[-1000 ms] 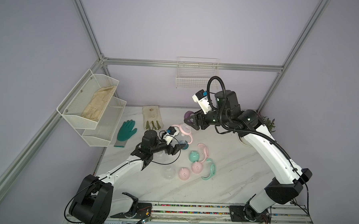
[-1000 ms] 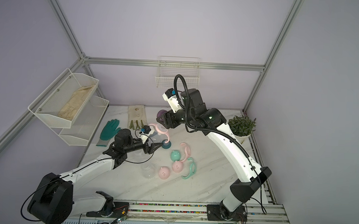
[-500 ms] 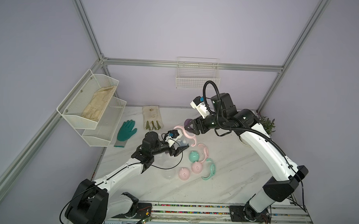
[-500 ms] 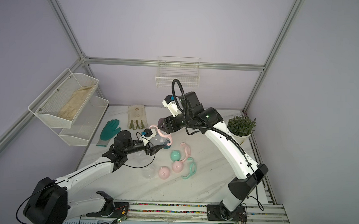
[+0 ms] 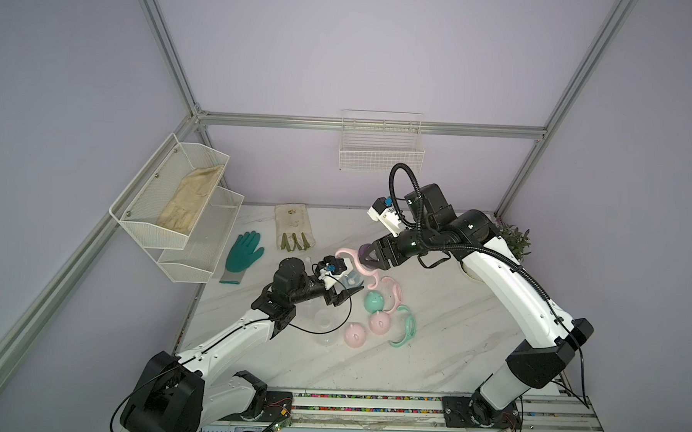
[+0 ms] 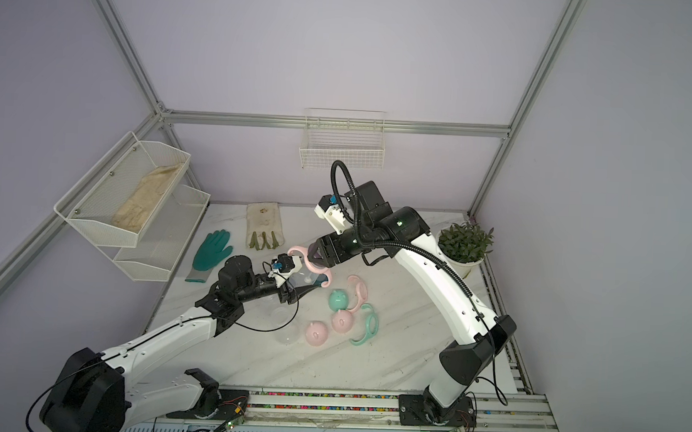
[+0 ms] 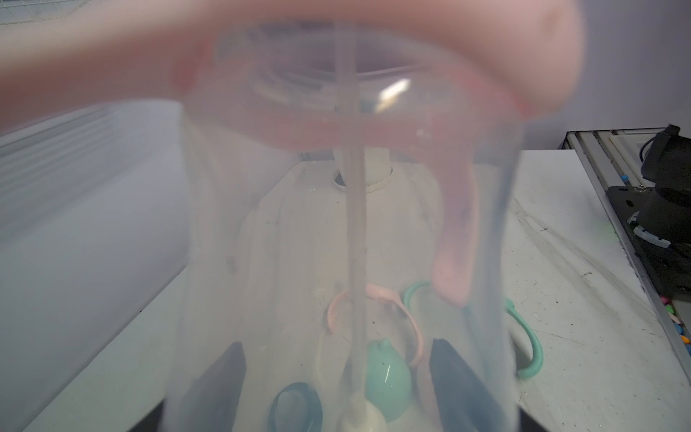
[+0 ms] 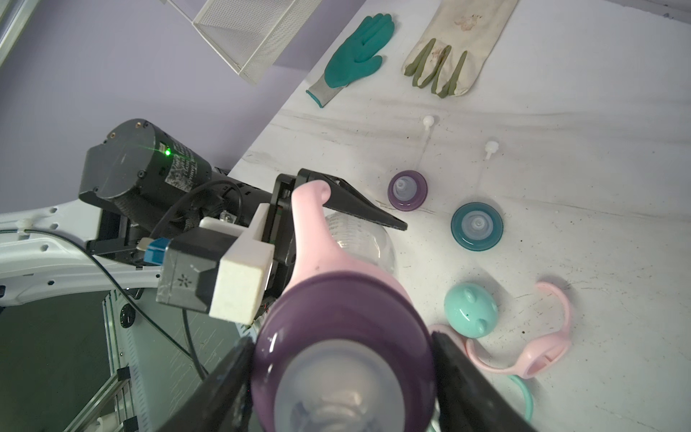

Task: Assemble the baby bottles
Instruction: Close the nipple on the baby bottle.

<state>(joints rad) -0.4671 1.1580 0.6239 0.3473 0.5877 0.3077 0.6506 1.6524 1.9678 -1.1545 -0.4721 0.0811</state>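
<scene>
My left gripper [image 5: 347, 291] is shut on a clear baby bottle [image 8: 359, 243] with a pink two-handled ring, which fills the left wrist view [image 7: 336, 224] between the dark fingers [image 7: 456, 381]. My right gripper [image 8: 342, 374] is shut on a purple nipple collar [image 8: 342, 336]. It holds it right over the bottle's mouth, and in both top views the collar [image 5: 367, 260] [image 6: 316, 256] meets the bottle. Whether the threads touch I cannot tell.
On the table lie a mint cap [image 5: 374, 301], two pink caps [image 5: 380, 322] [image 5: 354, 335], a pink ring [image 5: 393, 293], a mint ring [image 5: 405, 326], two clear bottles [image 5: 324, 318], a purple collar [image 8: 407, 190] and a teal collar [image 8: 476, 226]. Gloves [image 5: 244, 252] lie behind; a plant [image 6: 465, 242] stands at the right.
My right arm has come down and forward with the collar to the bottle. My left gripper has shifted slightly with the bottle.
</scene>
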